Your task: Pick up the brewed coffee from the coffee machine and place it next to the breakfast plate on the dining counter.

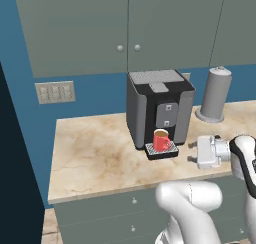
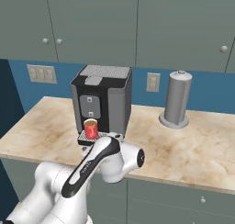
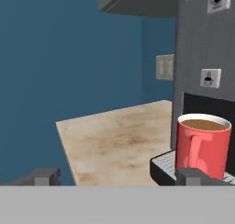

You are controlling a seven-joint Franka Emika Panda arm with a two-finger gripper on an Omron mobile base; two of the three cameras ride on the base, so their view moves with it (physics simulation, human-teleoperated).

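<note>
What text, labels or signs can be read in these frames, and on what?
No words, brands or numbers can be read anywhere.
Coffee machine: two small square buttons on its front, each with a cup pictogram, no lettering.
Red mug: plain, no print.
Wall switch plate: blank.

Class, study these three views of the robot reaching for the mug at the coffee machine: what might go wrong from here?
1. The red mug is full nearly to its rim; a tilted or jerky lift could spill coffee.
2. In the hand view the mug sits off to one side of the open gripper, so closing now might miss or knock it.
3. The coffee machine overhangs the mug, risking a bump.
</note>
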